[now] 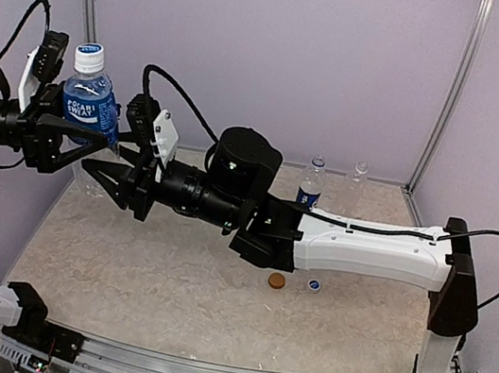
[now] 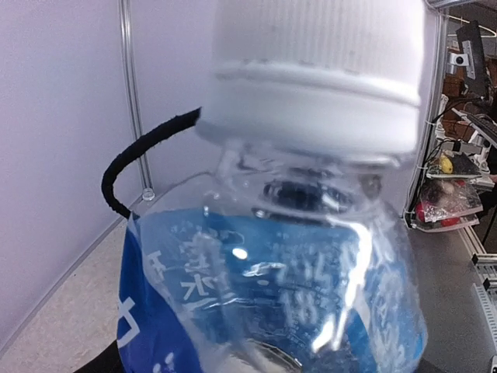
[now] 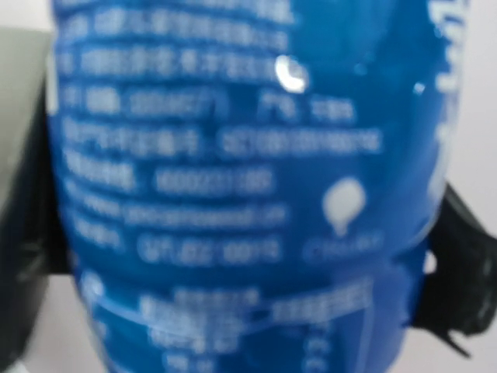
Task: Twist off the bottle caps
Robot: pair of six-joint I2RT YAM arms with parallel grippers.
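Pocari Sweat bottle [image 1: 89, 112] up off the table [image 1: 164, 297] at far left, left gripper [image 1: 78, 139] clamped on the label as anchor, white cap [image 1: 89, 54] exposed and untouched; right gripper [image 1: 98, 173] flanks the lower label, grip cannot be told.

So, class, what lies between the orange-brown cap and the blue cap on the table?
Only bare table separates the orange-brown cap from the blue cap, shown in the top view.

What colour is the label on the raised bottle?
The label is blue with white lettering, clearest in top external.
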